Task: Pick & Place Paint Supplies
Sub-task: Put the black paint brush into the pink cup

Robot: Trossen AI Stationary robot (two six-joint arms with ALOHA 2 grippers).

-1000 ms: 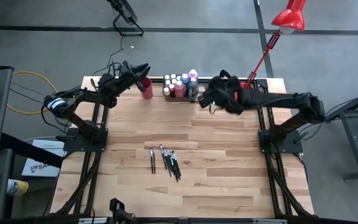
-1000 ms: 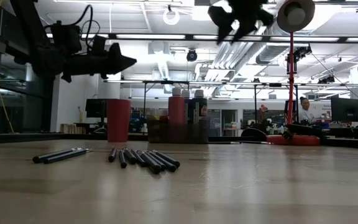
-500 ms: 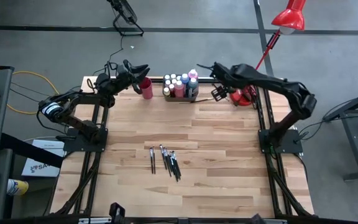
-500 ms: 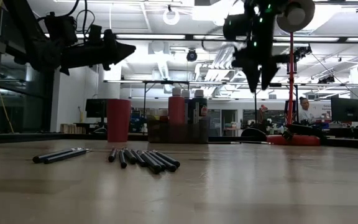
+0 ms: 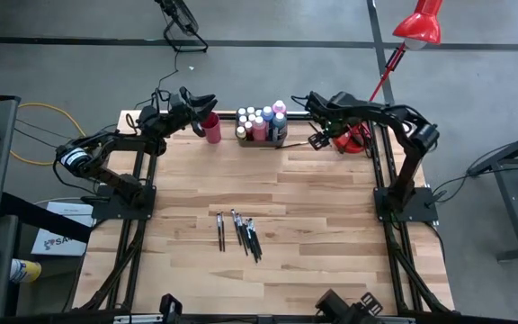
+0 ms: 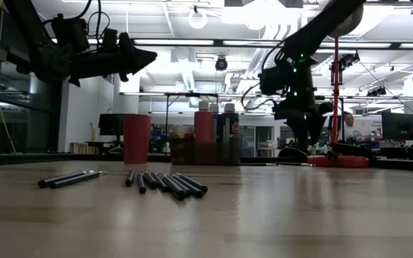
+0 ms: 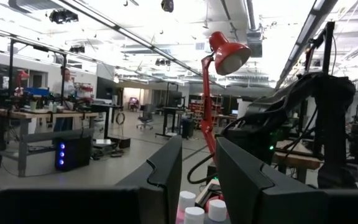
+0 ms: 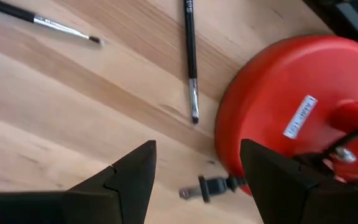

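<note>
Over the far right corner of the table [image 5: 331, 234], the right gripper [image 5: 318, 137] now points down at the wood just beside the red lamp base [image 8: 291, 106]; a second ago that arm lay stretched flat along the far edge, half a second ago it was already raised and bent, and now its elbow has folded closer to its mount. Its fingers [image 8: 129, 180] stand wide apart with nothing between them. Below them lie two paintbrushes: one paintbrush [image 8: 191, 56] reaches almost to the lamp base, the other brush [image 8: 48, 22] lies farther off. A black plug [image 8: 207, 186] rests on the wood against the base.

The left gripper [image 5: 198, 102] hangs above the red cup [image 5: 212, 127], much where it was half a second ago. Its fingers [image 7: 166, 171] show a narrow gap, and nothing is held there.

The paint bottles [image 5: 261, 121] stand packed in the grey tray [image 5: 281, 140] at the far edge, between the cup and the lamp base, unchanged. The loose paintbrushes [image 5: 241, 232] lie in a rough row at mid-table, well apart from both grippers, also unmoved. The lamp's red arm [image 6: 335, 93] rises just behind the right gripper in the low view.
</note>
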